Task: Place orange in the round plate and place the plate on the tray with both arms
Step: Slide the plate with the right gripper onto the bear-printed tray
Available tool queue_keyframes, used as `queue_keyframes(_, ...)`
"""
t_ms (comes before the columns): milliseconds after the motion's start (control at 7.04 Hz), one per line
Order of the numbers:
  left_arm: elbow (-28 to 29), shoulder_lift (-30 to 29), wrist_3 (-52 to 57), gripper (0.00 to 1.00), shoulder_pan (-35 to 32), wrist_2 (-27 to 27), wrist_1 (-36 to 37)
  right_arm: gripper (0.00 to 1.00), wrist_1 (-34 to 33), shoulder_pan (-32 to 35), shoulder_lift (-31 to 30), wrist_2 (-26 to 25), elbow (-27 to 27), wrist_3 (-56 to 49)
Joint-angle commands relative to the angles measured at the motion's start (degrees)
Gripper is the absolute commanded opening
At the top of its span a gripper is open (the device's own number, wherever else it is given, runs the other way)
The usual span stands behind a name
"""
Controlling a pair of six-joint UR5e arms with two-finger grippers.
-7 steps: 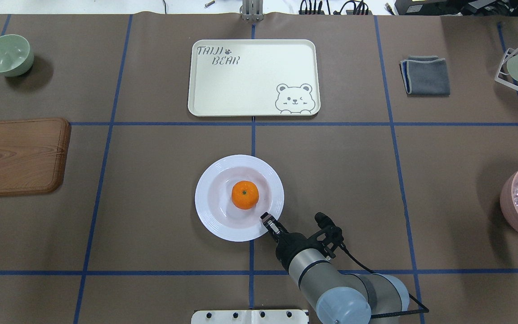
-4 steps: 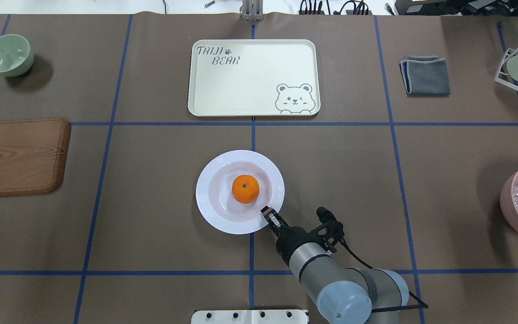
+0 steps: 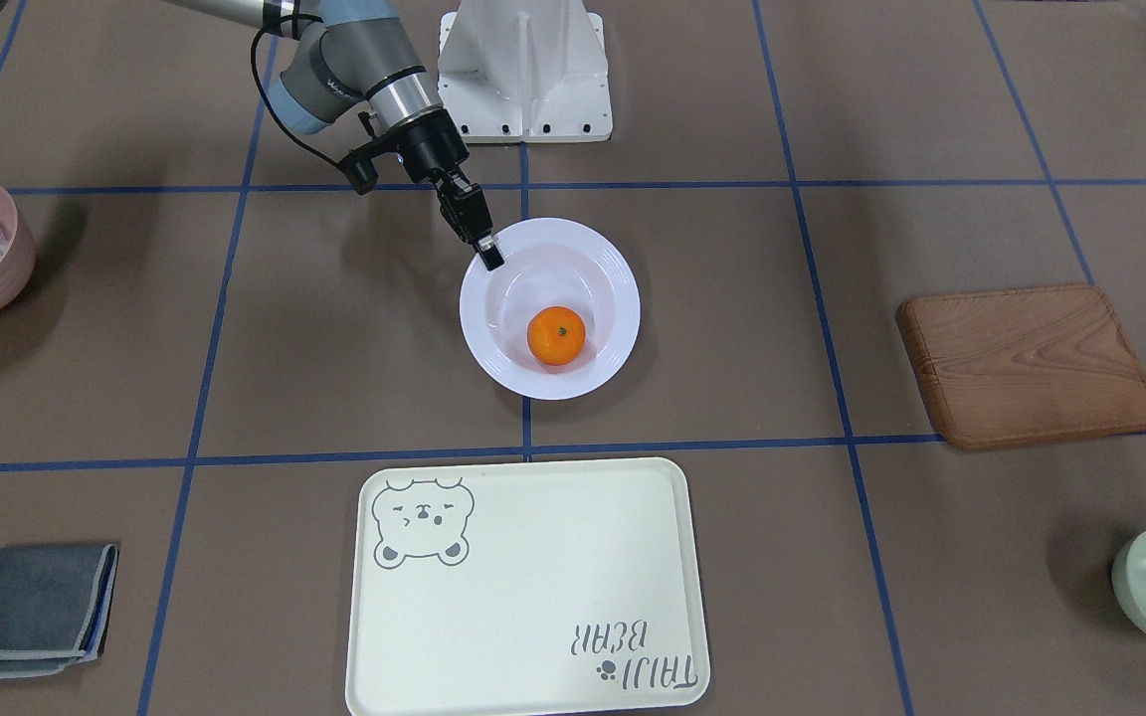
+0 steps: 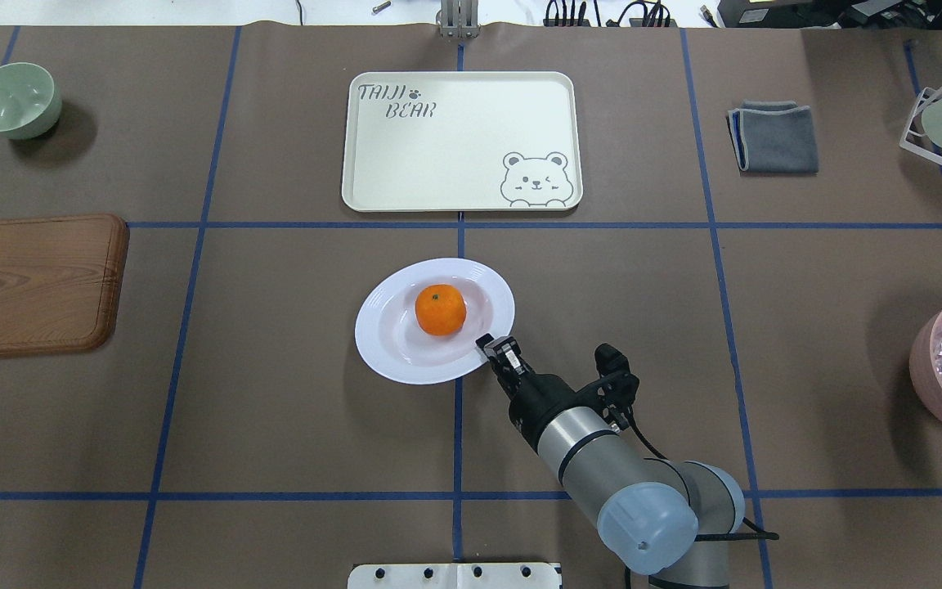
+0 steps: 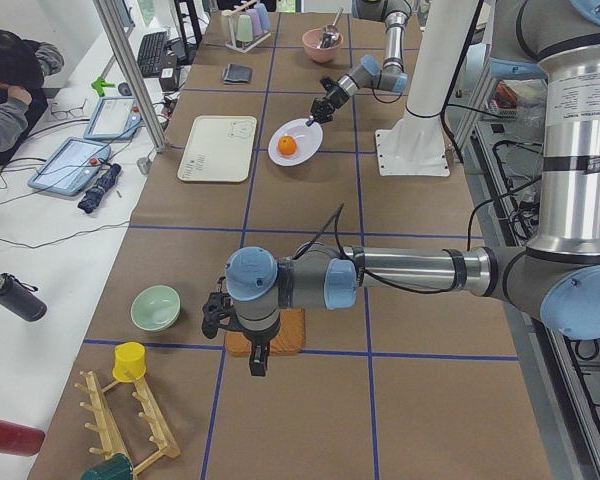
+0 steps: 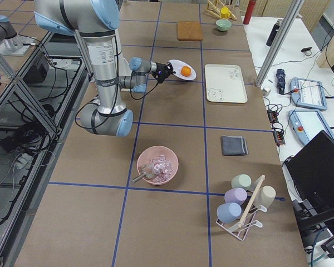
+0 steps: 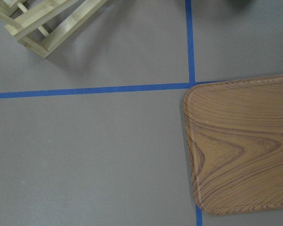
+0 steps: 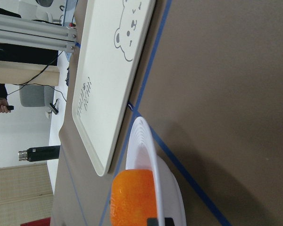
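Right gripper is pinching the round plate by its near rim, orange sitting inside; tray is lying straight ahead beyond it; left gripper is hanging far off by the wooden board, open or closed can't tell

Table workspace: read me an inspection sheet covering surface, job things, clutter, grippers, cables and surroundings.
Surface: brown table cover, blue tape grid.
Job's things: orange sits in the round plate; plate tilted; tray bare.
Clutter: wooden board, green bowl, grey cloth, pink bowl, cup rack.
Grippers: right gripper shut on the plate's rim; left gripper near the wooden board, state unclear.
Cables: black cable off the right wrist.
Surroundings: a seated person beside the table.
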Motion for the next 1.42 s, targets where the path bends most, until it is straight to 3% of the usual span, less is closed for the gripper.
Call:
queue_keyframes(0,-1.1,1.1,-0.4,0.99,-0.3,-1.8,0.7,0.0,5.2,4.0,0.7,0.0,0.2,-0.3)
queue_keyframes(284,-3.0,2.7,-0.4,0.99,-0.4,-1.7,0.7,0.0,5.7,9.5,5.0,0.0,-1.1,0.3)
queue_keyframes(426,-3.1,3.3,-0.4,0.99,-0.4,-1.8,0.6,0.0,3.8,11.6,7.2,-0.1,-5.0,0.4)
queue_keyframes(852,-3.3,3.3,-0.4,0.99,-0.4,-1.8,0.6,0.0,-13.2,18.0,23.0,-0.2,-23.6,10.8)
queue_keyframes(1278,-3.3,2.9,-0.4,0.99,-0.3,-1.8,0.6,0.0,-14.1,19.0,32.1,-1.1,-40.6,15.5)
